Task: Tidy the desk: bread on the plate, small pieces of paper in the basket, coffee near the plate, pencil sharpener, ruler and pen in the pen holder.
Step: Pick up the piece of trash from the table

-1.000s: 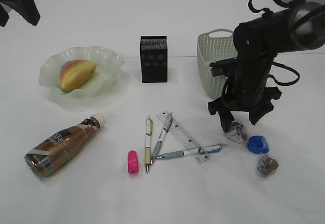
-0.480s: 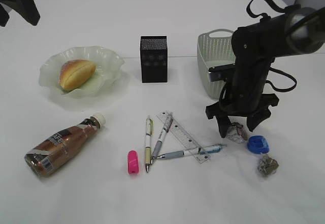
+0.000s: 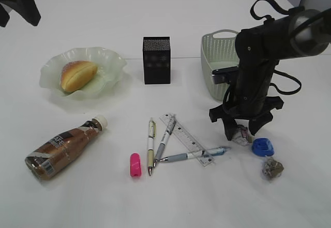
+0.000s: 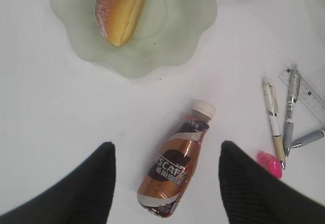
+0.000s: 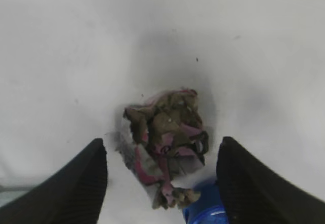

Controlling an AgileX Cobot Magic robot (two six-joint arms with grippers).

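White surface [image 3: 217, 197] fills the exterior view: an oblong golden bun [image 3: 77, 74] lies in the ruffled pale green plate [image 3: 111, 62] at upper left, and the brown coffee bottle [image 3: 64, 146] lies on its side at lower left. Right of centre, the right gripper [image 3: 239, 133] straddles a crumpled paper scrap [image 3: 242, 133].

Left wrist view: jaws wide apart above the bottle, empty.

Right wrist view: jaws flank the scrap without touching it.

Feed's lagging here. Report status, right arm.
Right gripper open, fingers straddling crumpled paper. Not gripped yet. Blue scrap close beside.
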